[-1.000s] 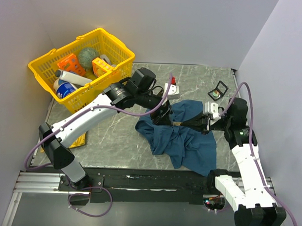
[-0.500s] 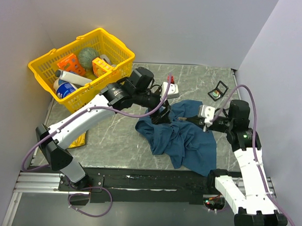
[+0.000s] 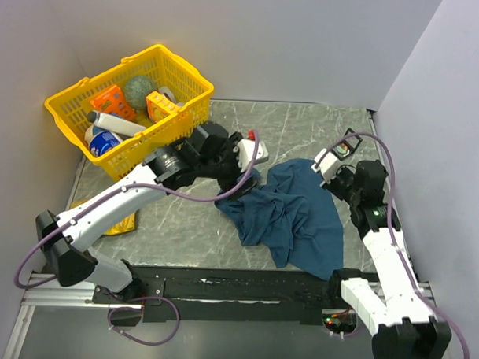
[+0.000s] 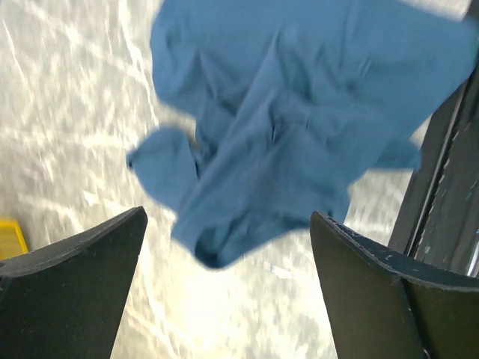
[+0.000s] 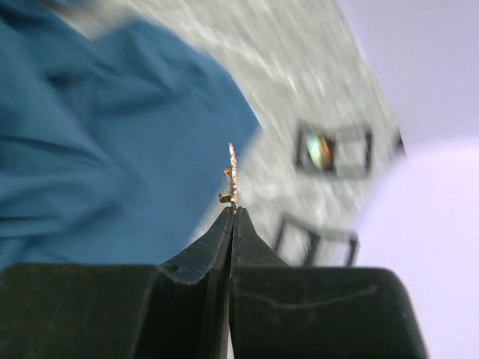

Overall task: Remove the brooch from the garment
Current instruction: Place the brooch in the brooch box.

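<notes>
Versus a second ago: right gripper (image 5: pixel 233 213) no longer above the middle of the garment (image 3: pixel 297 213), now lower and drawn back toward the far right corner of the tabletop (image 3: pixel 304 119), fingers clenched tight on the brooch (image 5: pixel 230 176), a small gold piece standing upright out of the tips, clear of the cloth. Left gripper (image 4: pixel 228 217) also backed off from the garment's middle to its left end, fingers released and spread wide, nothing between them, blue cloth below in the wrist view. Garment still flat and wrinkled, centre-right of the tabletop, one end over the black strip (image 3: pixel 220 281) along the near edge, far end just below the right gripper. Around: yellow basket (image 3: pixel 183 65) in the far left corner, full of packets and a bottle, unmoved; white camera housing on the left wrist; black-framed square (image 3: pixel 349 144) near the right edge, just beyond the right gripper; yellow flat thing (image 3: pixel 120 221) by the left edge, partly under the left arm. Left forearm stretched across the space between basket and garment. Wrist views motion-blurred, fine detail of the brooch not readable
</notes>
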Controlling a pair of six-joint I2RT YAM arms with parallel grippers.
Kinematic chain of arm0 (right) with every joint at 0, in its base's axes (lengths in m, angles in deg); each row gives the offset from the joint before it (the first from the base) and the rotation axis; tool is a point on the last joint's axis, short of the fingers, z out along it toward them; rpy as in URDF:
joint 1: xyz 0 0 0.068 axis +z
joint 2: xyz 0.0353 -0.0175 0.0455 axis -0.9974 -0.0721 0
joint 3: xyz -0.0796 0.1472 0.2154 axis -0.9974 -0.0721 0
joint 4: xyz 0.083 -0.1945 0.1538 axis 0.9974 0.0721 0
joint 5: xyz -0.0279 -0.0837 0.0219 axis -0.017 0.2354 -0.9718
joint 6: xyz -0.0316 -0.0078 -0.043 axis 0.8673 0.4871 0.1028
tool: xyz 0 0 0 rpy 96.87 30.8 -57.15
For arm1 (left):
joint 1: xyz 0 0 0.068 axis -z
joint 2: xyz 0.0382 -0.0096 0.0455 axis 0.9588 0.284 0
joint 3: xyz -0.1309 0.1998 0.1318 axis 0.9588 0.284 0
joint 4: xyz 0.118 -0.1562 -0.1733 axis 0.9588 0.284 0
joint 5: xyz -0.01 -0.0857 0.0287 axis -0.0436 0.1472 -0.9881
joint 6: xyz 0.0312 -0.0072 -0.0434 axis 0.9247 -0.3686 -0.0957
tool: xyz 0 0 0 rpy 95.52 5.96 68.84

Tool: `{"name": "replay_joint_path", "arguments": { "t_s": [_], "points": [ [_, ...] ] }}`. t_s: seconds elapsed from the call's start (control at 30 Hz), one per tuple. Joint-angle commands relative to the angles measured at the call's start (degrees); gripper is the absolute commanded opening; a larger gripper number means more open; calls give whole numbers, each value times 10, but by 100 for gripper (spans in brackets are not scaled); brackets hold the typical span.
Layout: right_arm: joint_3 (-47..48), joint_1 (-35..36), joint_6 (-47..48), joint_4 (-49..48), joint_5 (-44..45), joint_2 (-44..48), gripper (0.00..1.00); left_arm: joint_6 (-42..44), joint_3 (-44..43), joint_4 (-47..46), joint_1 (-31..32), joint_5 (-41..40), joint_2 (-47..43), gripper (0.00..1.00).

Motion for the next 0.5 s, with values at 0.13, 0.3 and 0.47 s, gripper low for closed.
{"name": "replay_joint_path", "arguments": {
  "t_s": [0.13, 0.3, 0.47],
  "points": [
    [-36, 1, -26, -185, 287, -136, 0, 21, 86, -19, -23, -43, -64, 96],
    [4, -2, -42, -212, 344, -234, 0, 18, 144, -36, -31, -44, -104, 96],
    [42, -3, -65, -233, 397, -303, 0, 25, 154, -11, -35, -53, -134, 96]
  ]
}}
